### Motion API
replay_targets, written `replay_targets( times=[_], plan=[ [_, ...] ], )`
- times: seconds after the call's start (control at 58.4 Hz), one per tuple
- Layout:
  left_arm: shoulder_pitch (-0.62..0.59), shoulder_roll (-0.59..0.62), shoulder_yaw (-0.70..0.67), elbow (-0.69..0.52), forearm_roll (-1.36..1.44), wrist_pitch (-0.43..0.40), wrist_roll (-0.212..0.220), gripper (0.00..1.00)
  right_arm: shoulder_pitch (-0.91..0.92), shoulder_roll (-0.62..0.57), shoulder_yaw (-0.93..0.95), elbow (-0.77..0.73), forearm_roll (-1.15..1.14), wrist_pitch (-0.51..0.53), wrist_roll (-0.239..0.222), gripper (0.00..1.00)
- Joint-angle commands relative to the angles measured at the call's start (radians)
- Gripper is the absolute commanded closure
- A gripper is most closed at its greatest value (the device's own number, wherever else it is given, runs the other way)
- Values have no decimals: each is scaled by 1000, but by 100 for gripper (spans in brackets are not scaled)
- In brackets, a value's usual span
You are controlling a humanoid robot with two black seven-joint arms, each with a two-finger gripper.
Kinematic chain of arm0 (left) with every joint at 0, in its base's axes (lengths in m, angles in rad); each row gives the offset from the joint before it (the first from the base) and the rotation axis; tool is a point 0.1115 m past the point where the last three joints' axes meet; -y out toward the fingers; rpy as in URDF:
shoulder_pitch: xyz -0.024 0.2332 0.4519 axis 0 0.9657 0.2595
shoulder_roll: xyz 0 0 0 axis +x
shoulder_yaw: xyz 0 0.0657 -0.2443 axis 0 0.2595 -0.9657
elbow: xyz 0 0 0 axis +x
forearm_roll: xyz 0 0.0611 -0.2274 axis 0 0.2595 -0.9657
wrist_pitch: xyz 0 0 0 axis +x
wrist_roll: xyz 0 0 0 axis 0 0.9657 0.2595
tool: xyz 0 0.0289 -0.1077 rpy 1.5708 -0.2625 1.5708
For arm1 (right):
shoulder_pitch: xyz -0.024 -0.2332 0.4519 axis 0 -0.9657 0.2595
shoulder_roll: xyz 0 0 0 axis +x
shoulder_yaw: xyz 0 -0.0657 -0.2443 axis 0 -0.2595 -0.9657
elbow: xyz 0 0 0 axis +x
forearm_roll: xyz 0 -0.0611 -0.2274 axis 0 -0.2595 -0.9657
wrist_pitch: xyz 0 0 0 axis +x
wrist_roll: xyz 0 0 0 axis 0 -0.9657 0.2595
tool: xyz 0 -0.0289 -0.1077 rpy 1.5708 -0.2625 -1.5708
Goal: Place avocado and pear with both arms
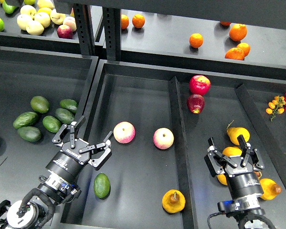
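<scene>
Head view, avocado (pixel 102 185) & pear (pixel 173 201) in tray

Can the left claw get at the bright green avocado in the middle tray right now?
Probably yes. The left claw is open and empty, and the avocado lies alone on the tray floor close below it, with nothing between them.

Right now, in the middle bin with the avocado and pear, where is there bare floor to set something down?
Bare floor: the far end of the middle bin, beyond the two pink apples, and the near stretch between the avocado and the pear. It is crowded around the left end effector by the left wall.
</scene>
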Motion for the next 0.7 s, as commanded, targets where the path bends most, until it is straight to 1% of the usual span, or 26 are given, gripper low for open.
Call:
replay_targets(
  times=[0.0, 0.12, 0.685],
  plan=[
    [0, 0, 0, -3, 0, 0, -2, 1, 0, 0, 0, 0, 0, 0, 0, 1],
    [0, 0, 0, -6, 0, 0, -9, 1, 0, 0, 0, 0, 0, 0, 0, 1],
    [0, 0, -6, -5, 0, 0, -8, 1, 0, 0, 0, 0, 0, 0, 0, 1]
  ],
)
